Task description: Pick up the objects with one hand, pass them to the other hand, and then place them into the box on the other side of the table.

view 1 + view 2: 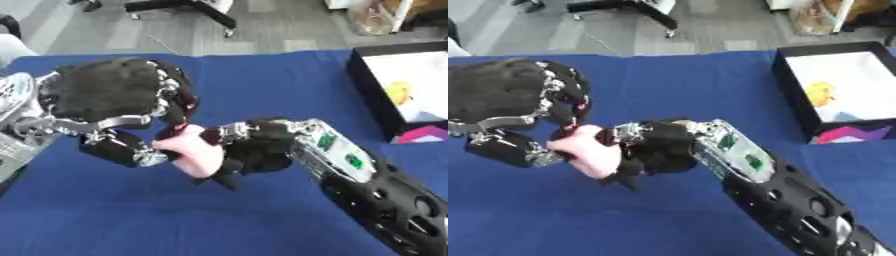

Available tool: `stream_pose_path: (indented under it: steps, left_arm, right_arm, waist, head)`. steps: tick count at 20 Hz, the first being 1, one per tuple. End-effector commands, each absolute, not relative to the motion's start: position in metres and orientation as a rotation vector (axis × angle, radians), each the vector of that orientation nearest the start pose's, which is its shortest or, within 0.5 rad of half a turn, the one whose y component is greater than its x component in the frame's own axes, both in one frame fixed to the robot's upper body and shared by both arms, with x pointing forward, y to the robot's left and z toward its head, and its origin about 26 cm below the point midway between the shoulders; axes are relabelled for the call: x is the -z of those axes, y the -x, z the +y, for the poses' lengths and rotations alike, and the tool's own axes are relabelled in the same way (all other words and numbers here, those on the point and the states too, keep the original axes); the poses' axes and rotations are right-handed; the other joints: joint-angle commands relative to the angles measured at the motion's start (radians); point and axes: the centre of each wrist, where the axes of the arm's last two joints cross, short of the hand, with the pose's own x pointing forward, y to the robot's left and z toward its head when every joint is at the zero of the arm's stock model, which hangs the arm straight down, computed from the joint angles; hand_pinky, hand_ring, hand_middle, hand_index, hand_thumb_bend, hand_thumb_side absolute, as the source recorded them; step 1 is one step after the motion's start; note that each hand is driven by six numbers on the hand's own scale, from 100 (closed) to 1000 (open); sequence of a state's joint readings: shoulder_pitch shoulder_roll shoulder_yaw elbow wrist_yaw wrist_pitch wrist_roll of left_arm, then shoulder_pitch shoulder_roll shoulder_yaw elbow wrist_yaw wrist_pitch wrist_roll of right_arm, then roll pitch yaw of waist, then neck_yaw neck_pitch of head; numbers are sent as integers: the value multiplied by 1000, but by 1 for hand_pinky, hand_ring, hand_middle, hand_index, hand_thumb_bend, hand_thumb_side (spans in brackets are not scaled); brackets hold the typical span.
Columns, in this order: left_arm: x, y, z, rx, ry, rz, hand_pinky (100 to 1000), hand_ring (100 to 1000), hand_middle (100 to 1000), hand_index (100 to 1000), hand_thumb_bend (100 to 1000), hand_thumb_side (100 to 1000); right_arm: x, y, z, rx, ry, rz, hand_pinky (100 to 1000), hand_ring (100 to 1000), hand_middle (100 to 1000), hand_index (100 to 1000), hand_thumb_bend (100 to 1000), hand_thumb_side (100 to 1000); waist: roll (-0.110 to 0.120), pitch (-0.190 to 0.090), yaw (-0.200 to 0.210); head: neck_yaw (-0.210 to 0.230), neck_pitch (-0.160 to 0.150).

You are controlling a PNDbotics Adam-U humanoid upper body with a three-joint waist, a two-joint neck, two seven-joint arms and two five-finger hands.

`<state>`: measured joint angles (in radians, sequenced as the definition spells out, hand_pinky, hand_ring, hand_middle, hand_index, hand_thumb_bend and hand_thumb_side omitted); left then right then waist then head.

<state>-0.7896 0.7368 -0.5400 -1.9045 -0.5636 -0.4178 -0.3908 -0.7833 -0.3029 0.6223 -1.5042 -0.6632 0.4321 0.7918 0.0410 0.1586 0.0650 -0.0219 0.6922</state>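
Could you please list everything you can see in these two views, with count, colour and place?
Pink object: one, pale pink, mid-table, held between both hands.
Box: one, black walls, white inside, right side of the table.
Yellow item: one, yellow, inside the box.
Magenta item: one, magenta, at the box's near end; shape unclear.
Table: one, blue cloth cover.
Chair base: one, black, on the grey floor beyond the table.
Left hand: one, black with silver joints, left of centre, fingers curled on the pink object.
Right hand: one, black, centre, fingers round the pink object.
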Motion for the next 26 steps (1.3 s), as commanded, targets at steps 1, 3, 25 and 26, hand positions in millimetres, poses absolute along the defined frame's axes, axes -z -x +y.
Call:
stream_pose_path:
  steps: [1, 3, 25, 26]
  left_arm:
    - [-283, -318, 185, -2227, 637, 2049, 749, 525, 462, 579, 100, 100]
    - [-283, -318, 185, -2233, 637, 2043, 750, 525, 462, 579, 100, 100]
    - [-283, -320, 184, -2229, 644, 2035, 750, 527, 461, 582, 100, 100]
    - [-283, -321, 184, -2228, 644, 2035, 750, 527, 460, 581, 100, 100]
  right_arm:
    - [-180, -369, -89, -1372, -1222, -907, 1000, 339, 179, 236, 100, 602]
    - [-181, -369, -89, -1378, -1221, -913, 1000, 342, 185, 197, 100, 355]
    - [-185, -370, -88, -1420, -1180, -981, 1000, 331, 168, 100, 100, 205]
    - [-186, -370, -88, -1421, -1181, -982, 1000, 331, 168, 100, 100, 205]
  waist:
    - [0, -18, 0]
    - [0, -18, 0]
    - [-3, -19, -2]
    - [-2, -19, -3]
  head:
    - [1, -8]
    - [1, -8]
    - [2, -8]
    - [2, -8]
